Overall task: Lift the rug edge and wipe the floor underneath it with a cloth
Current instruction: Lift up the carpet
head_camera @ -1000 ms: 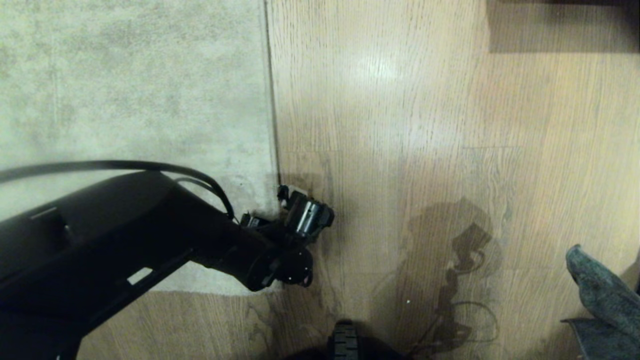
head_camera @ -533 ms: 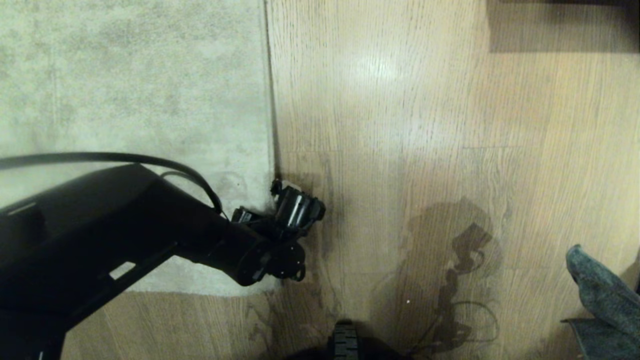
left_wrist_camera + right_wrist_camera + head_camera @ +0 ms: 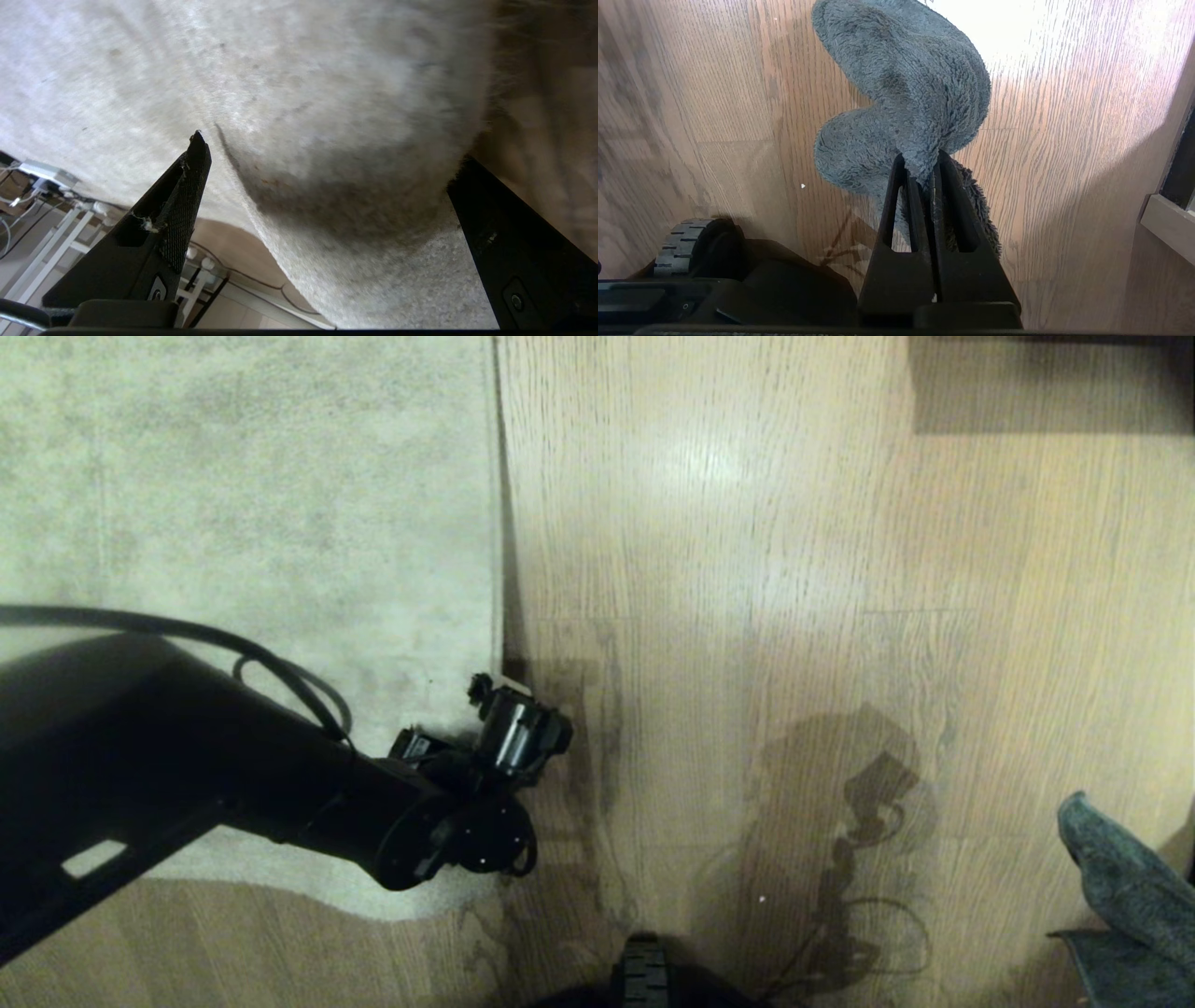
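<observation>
Rug edge point(image 3: 355, 242) bulges between spread left gripper point(image 3: 327, 186) fingers

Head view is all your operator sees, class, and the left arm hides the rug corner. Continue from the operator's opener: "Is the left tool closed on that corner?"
Observer: No. The left wrist view shows the left tool open wide, with the rug corner humped up between its fingers.
Operator: What holds the grey cloth at my right edge?
Observer: The right tool, shut on a fold of the cloth.
Operator: What lies beneath it?
Observer: Bare floor. No rug shows in the right wrist view.
</observation>
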